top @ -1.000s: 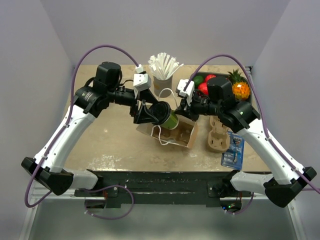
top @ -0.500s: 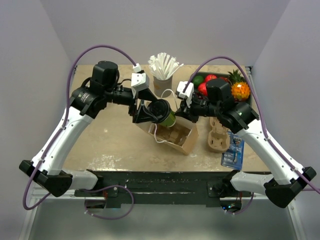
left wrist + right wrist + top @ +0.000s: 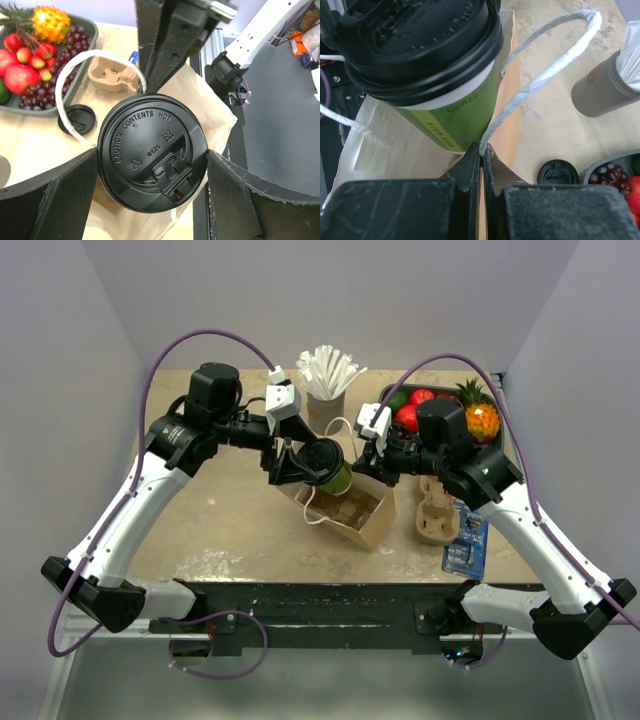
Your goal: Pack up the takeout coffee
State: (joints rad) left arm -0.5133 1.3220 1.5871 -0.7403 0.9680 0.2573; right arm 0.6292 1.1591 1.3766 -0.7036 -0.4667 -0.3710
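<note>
Left fingers (image 3: pixel 55 195) clamp the tilted cup (image 3: pixel 152 152), base angled down into the open bag (image 3: pixel 352 515); right fingers (image 3: pixel 462 172) pinch the bag's rim shut-tight.

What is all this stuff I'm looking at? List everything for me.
takeout coffee: one, green with a black lid, held tilted over the bag's mouth
paper bag: one, brown with white handles, open, mid-table
cup of straws: one, grey with white straws, back centre
fruit tray: one, dark, holding red, green and orange fruit, back right
cup carrier: one, tan, right of the bag
spare lid: one, black, on the table near the tray
packet: one, blue, near right
table: one, beige
left fingers: two, black, clamped on the coffee
right fingers: two, black, pinching the bag's rim
</note>
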